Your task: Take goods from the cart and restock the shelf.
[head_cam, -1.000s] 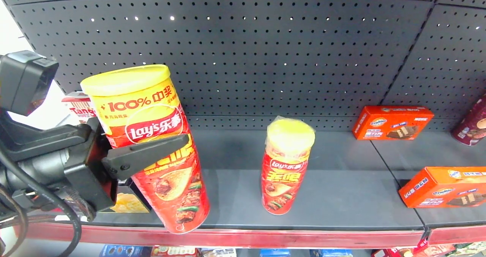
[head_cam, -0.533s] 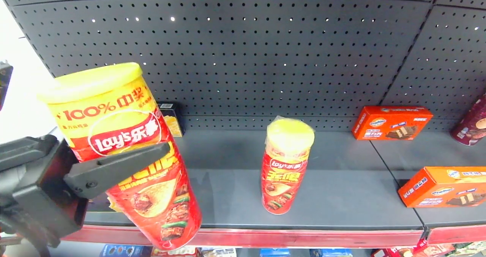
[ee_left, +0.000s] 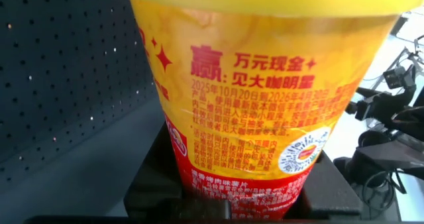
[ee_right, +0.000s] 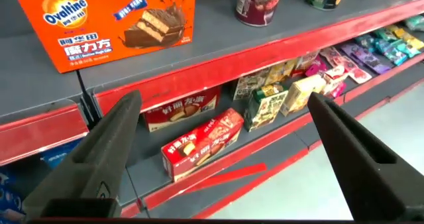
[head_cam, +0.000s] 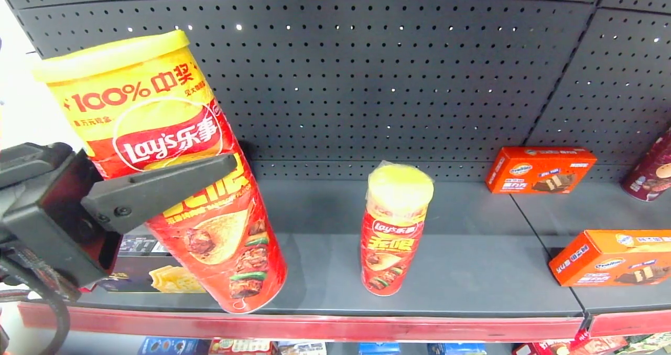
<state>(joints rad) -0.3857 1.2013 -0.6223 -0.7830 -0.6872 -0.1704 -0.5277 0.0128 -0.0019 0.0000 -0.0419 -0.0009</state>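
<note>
Glossy printed wrap covers the chip can (head_cam: pixel 209 229), under a smooth yellow plastic lid (head_cam: pixel 112 56). The shelf (head_cam: pixel 472 271) and its perforated back panel (head_cam: pixel 367 82) are matt dark metal; 2 orange boxes (head_cam: pixel 540 169) (head_cam: pixel 613 258), smooth cardboard.

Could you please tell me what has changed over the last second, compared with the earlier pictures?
The left gripper, still shut on the chips can, lifted it a little. It is now tilted, with its base at the front edge. The second chips can and the orange boxes stayed put.
</note>
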